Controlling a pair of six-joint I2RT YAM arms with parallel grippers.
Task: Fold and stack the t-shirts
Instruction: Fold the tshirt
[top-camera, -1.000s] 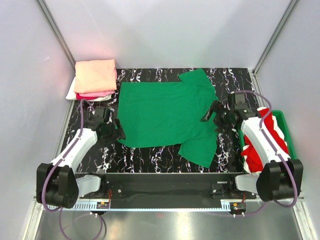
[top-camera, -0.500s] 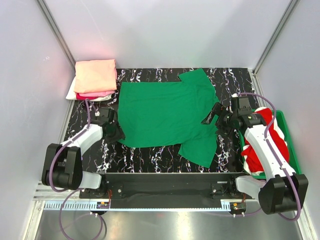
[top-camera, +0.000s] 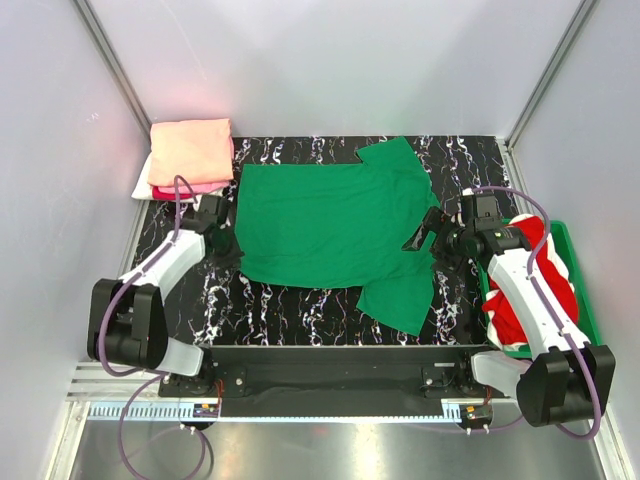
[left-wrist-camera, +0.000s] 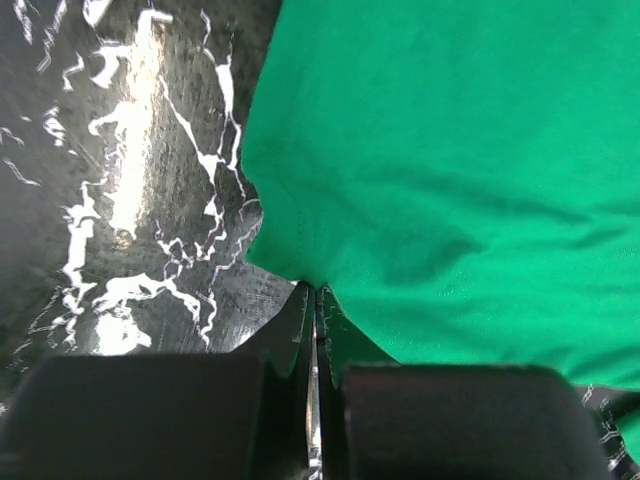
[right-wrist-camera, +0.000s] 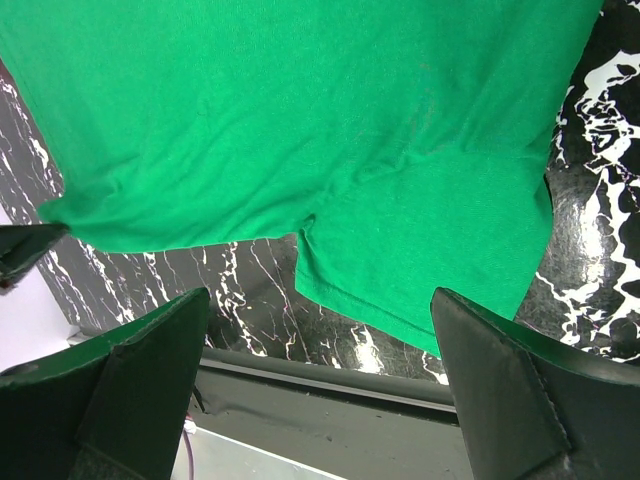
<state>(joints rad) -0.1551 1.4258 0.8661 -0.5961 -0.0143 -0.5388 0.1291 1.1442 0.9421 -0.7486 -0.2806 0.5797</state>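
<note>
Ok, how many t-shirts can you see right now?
5. A bright green cloth t-shirt spread flat mid-table; folded salmon-peach t-shirt, hot pink t-shirt and white t-shirt stacked back left; a crumpled red t-shirt in the green plastic bin at right. More may lie hidden there.

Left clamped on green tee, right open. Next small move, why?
Probably open the left tool and let go of the green t-shirt's corner. The left tool looks shut on that corner, while the right hangs open above the cloth, holding nothing; the small tug to straighten the cloth is likely done.
</note>
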